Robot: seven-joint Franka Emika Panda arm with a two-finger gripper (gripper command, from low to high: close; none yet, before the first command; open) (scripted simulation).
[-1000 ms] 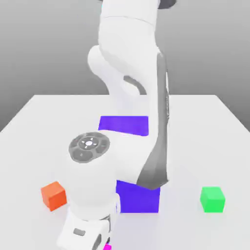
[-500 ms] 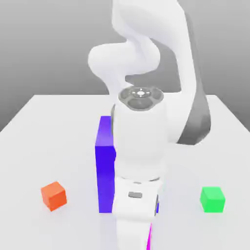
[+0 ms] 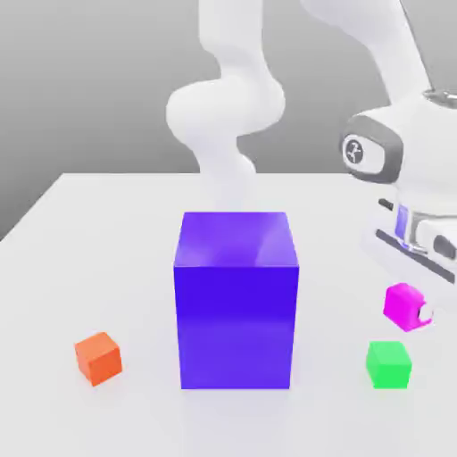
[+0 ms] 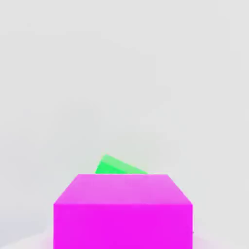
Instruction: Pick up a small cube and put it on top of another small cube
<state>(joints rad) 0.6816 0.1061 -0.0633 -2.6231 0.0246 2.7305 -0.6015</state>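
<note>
The small magenta cube (image 3: 404,305) hangs in the air at the exterior view's right, held in my gripper (image 3: 413,309), which is shut on it. The hand is tilted, reaching in from the right. Just below and slightly left sits the small green cube (image 3: 389,364) on the white table (image 3: 107,232). In the hand view the magenta cube (image 4: 122,211) is close to the camera, and a corner of the green cube (image 4: 116,166) peeks out beyond it.
A big purple block (image 3: 236,299) stands at the table's middle, left of the green cube. A small orange cube (image 3: 98,358) lies near the front at the exterior view's left. The arm's white links rise behind the block.
The arm has swung from the front left, in front of the purple block, across to the right. The magenta cube went with it, lifted from the table to above the green cube.
</note>
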